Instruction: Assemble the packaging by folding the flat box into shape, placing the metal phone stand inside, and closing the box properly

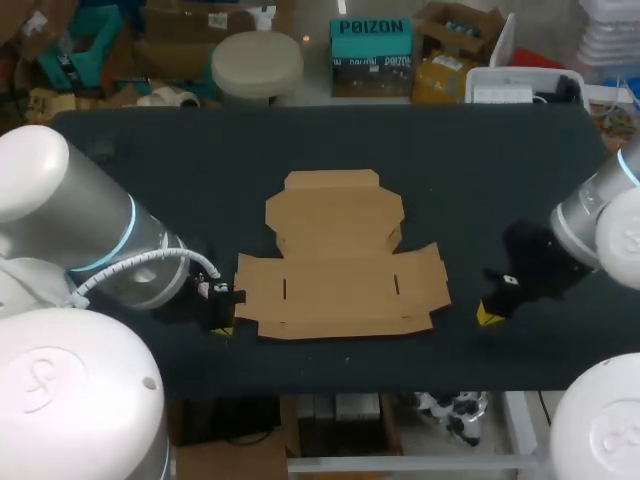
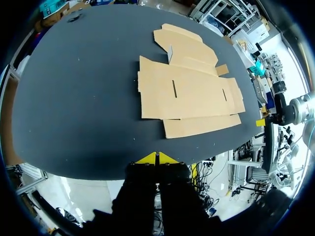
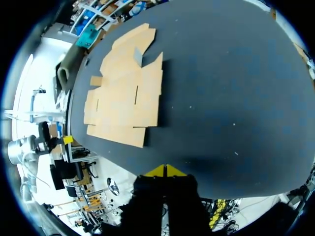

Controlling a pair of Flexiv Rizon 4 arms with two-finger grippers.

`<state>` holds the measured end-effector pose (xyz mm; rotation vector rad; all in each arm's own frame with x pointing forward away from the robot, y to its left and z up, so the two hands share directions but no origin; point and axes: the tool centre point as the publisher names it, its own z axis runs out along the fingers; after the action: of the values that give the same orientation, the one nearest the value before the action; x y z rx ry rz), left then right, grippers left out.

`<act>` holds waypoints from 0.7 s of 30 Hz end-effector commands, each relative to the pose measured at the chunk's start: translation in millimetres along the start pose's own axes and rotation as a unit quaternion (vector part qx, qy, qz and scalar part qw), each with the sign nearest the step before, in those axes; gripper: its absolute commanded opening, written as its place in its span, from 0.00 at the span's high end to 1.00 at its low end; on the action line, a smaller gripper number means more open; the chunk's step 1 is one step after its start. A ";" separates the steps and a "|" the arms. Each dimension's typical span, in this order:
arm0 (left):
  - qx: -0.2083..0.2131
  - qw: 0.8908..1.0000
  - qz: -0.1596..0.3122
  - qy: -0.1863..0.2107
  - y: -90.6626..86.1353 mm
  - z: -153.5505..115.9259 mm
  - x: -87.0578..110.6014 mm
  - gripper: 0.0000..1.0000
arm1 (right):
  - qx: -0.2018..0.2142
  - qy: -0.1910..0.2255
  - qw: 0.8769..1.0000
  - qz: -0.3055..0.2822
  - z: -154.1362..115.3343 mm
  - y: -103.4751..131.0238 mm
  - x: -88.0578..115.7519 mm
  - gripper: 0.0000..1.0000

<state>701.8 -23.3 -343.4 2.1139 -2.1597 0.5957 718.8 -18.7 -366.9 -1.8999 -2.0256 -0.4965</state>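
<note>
On the table's (image 1: 150, 170) middle, the box (image 1: 340, 260) lies flat, unfolded. Left gripper (image 1: 222, 325) sits just beside its left flap, tips pinched together, empty. Right gripper (image 1: 489, 312) sits near the right flap, also closed, empty.

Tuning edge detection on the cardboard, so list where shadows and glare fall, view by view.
Head view: flat box casts a shadow along its near edge; no glare on the table. Left wrist view: dark shadow patch ahead of the left tool. Right wrist view: same ahead of the right tool, plus shadow beside the box.
</note>
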 end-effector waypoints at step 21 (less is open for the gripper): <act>-0.043 0.994 -0.013 0.099 -1.4 49.3 -6.8 1.00 | -0.008 0.058 0.998 0.018 53.6 13.3 2.5 1.00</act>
<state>707.4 -29.8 -381.5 1.9592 -2.0165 0.6676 729.1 4.1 -405.0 -1.8678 -1.9199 -0.5976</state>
